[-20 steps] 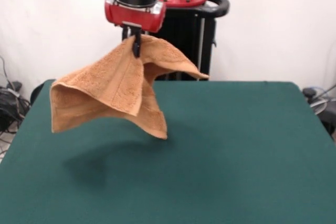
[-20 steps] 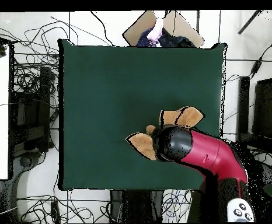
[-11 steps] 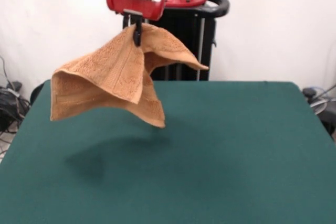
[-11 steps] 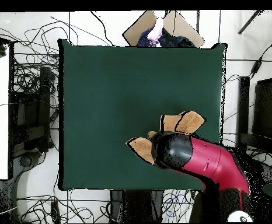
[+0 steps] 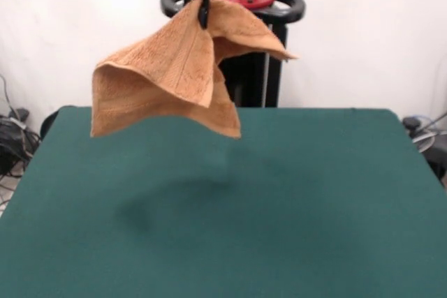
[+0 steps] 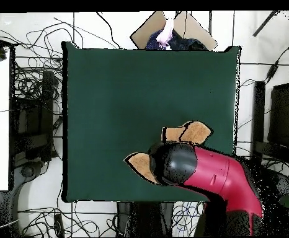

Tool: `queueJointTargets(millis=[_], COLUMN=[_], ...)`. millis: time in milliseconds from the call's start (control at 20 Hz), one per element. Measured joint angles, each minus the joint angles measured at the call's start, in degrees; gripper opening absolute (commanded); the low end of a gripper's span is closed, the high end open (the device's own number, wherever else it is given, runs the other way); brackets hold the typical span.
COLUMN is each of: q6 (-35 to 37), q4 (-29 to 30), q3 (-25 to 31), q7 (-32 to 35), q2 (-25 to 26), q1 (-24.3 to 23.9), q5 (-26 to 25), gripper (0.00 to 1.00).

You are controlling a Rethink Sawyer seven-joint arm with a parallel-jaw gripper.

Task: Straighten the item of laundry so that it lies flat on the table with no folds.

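The item of laundry (image 5: pixel 167 82), an orange-tan terry towel, hangs bunched in the air well above the table (image 5: pixel 293 200). My gripper (image 5: pixel 203 10) is shut on the towel's top fold, near the top of the front view. The cloth drapes down in loose folds, with one corner sticking out to the right and a wider flap to the left. Its shadow lies on the green felt below. In the overhead view the red arm (image 6: pixel 215 176) covers most of the towel (image 6: pixel 190 132); only two tan corners show beside it.
The robot's black pedestal (image 5: pixel 255 54) stands behind the table's far edge. Cables (image 6: pixel 32 93) lie on the floor around the table. A cardboard piece with clothing (image 6: pixel 172 31) sits beyond one table edge in the overhead view.
The gripper has risen and shifted slightly right in the front view, carrying the towel higher off the table. The towel's shadow has grown fainter and moved right.
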Motion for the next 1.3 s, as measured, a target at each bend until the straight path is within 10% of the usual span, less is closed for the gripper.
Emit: queueJointTargets(millis=[1300], q6=[3.74], q4=[-7.51], q3=[-0.85], q7=[0.0], q2=[0.2], q1=[-2.09], q5=[-16.58], gripper=[0.0])
